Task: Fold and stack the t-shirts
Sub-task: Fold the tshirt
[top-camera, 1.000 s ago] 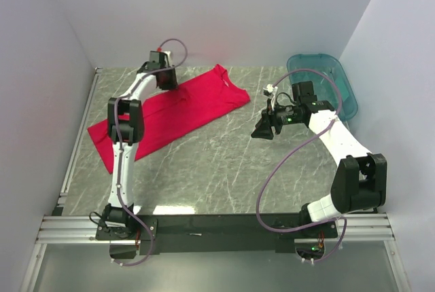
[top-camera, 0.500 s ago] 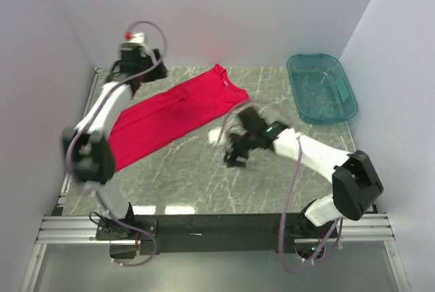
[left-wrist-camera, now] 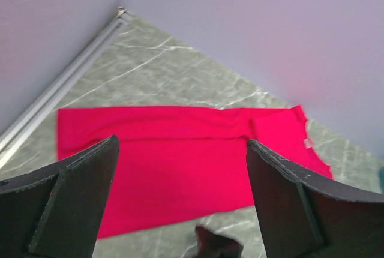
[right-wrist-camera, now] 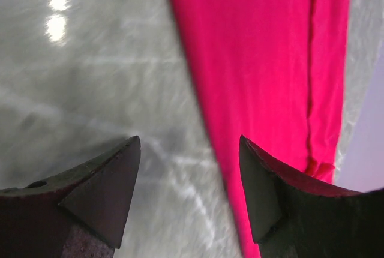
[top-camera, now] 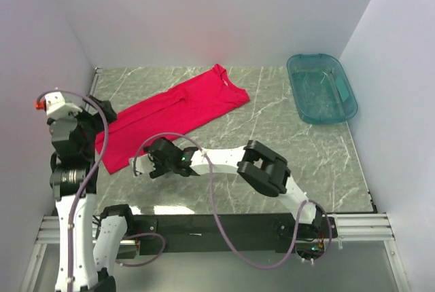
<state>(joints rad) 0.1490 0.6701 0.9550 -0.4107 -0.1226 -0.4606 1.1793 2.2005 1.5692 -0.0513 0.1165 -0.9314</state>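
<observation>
Poised at the near-left end of the red t-shirt point(top-camera: 173, 112), both sets of jaws spread wide and holding nothing.
Lies flat on the marble-patterned table point(top-camera: 272, 142) as 1 long, narrow strip, running near-left to far-centre. Sits just beside the right gripper point(right-wrist-camera: 188, 141), low at its long edge, and farther from the left gripper point(left-wrist-camera: 181, 143), raised by the left wall. Looks limp, matte, creased along 1 fold.

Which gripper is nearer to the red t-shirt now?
Right. The right gripper hangs low and open, close beside the near edge of the t-shirt. The left gripper, also open, is held higher, off the hem end, looking down on the whole t-shirt.
</observation>
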